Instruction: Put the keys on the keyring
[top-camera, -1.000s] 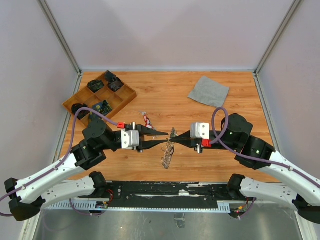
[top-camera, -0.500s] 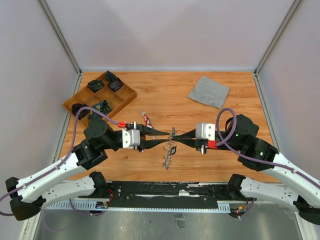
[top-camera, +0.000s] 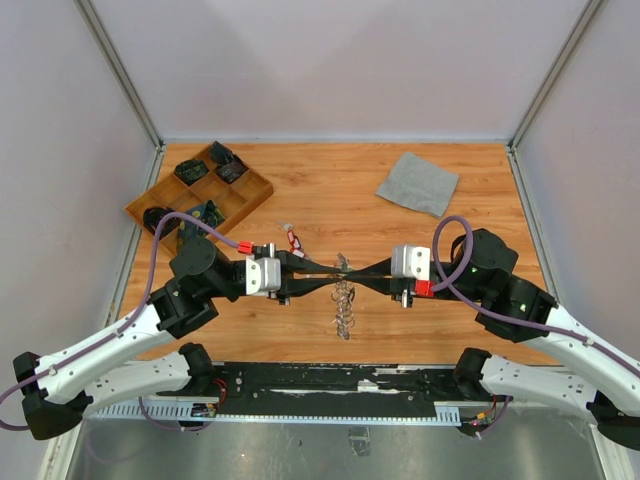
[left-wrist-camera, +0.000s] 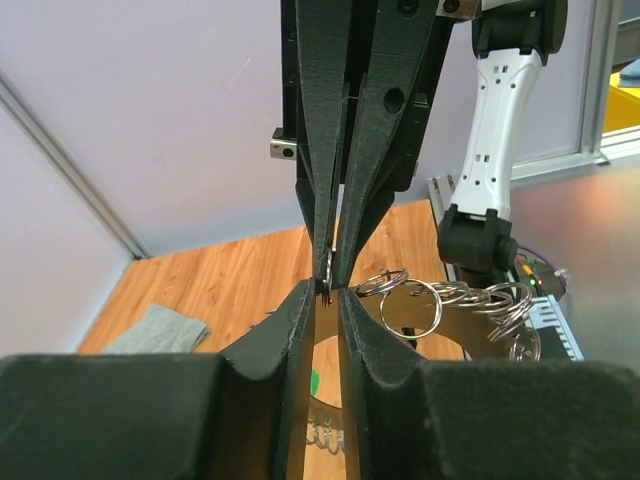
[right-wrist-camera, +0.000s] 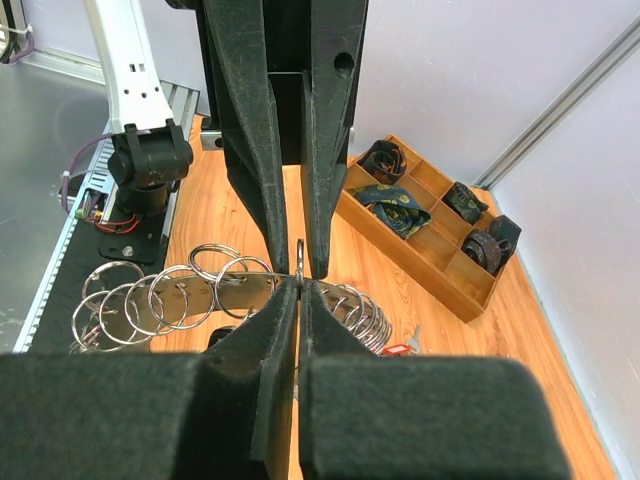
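The right gripper (top-camera: 358, 275) and left gripper (top-camera: 332, 275) meet tip to tip above the front middle of the table (top-camera: 450, 320). The keyring (top-camera: 345, 297) hangs between them, its small rings dangling in a cluster below. The right gripper is clamped tight on the thin rim, while the left's jaws stand a narrow slit apart around that rim. A red-tagged key (top-camera: 293, 238) lies on the table just behind the left gripper.

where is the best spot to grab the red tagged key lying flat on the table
The key lies flat on the table, so come straight down and pinch its red tag across the narrow width. That tag is probably the thickest part; the thin metal blade offers little edge to catch.
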